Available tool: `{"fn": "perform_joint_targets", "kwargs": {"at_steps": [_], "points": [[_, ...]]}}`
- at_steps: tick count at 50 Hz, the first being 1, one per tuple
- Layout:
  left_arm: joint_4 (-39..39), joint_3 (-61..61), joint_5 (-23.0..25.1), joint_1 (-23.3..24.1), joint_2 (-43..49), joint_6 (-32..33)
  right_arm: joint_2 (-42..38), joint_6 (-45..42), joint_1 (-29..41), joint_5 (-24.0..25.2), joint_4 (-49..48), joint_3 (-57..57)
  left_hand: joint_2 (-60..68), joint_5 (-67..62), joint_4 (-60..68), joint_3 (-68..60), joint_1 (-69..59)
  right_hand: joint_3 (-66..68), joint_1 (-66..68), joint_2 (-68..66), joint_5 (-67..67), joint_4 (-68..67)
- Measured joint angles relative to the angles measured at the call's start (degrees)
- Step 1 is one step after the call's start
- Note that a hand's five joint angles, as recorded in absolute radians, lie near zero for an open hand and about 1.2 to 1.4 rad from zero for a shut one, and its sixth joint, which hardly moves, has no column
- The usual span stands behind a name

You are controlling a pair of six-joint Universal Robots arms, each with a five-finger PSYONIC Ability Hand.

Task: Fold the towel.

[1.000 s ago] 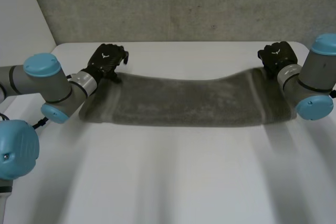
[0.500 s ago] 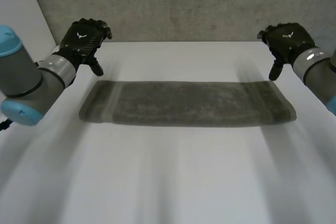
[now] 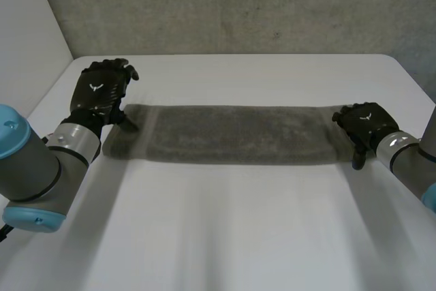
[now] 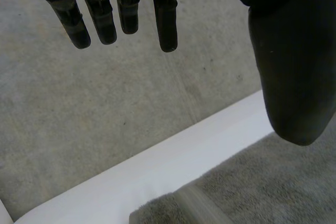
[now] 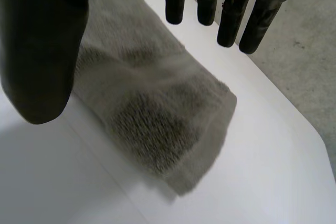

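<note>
- The left hand [image 3: 102, 91] is at the left end of the towel [image 3: 231, 134], over its far corner. Its fingers [image 4: 165, 19] are straight, the thumb stands apart, and it holds nothing.
- From there it could close on the bare table [image 3: 225, 236] beside the corner and miss the cloth, because only a small part of the corner lies under the palm.
- The towel lies flat as a long strip across the middle of the table, from left to right. It looks thick, probably in more than one layer. A pinch that takes only the top layer would open the strip instead of folding it.
- The cloth is soft, so if it is lifted by both ends the middle may sag and drag, and the edges would then not meet.
- The right hand [image 3: 364, 126] is at the right end, released: its fingers [image 5: 231, 14] are straight and the towel end lies below the palm, not pinched.
- If one hand grips deeper than the other, the fold would probably come out skewed.
</note>
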State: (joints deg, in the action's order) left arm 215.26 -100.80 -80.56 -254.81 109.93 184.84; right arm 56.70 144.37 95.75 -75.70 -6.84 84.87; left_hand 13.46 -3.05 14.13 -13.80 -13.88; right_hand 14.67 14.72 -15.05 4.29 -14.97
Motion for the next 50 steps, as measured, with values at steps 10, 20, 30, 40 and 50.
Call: {"fn": "perform_joint_targets", "kwargs": {"at_steps": [10,20,30,40,50], "points": [[3.62,-1.72,0.16,-1.89,0.29,-1.55,-3.6,-3.92,-2.96,0.08,-2.83,-0.7,-0.02,0.0,0.0,0.0,0.0,25.26,25.83,-25.83,26.07,-24.92],[4.06,-2.63,0.24,-2.0,0.02,-1.32,-5.71,-3.88,-4.77,0.25,-2.71,-2.85,-0.02,0.0,0.0,0.0,0.0,60.86,59.81,-58.6,60.96,-60.63],[4.03,-2.94,0.16,-1.94,0.0,-1.32,-5.26,-4.39,-11.07,1.14,-1.69,-4.35,-0.02,0.0,0.0,0.0,0.0,62.39,60.06,-58.79,61.36,-61.89],[4.06,-2.96,0.08,-2.01,-0.02,-1.33,-4.44,-8.65,-21.13,1.86,6.28,-13.23,-0.02,0.0,0.0,0.0,0.0,62.42,60.11,-58.79,61.36,-61.89],[4.12,-2.92,0.05,-1.99,0.17,-1.33,-0.11,-4.84,-14.63,-2.22,12.75,-20.92,-0.02,0.0,0.0,0.0,0.0,62.44,60.15,-59.12,61.36,-61.9]]}}
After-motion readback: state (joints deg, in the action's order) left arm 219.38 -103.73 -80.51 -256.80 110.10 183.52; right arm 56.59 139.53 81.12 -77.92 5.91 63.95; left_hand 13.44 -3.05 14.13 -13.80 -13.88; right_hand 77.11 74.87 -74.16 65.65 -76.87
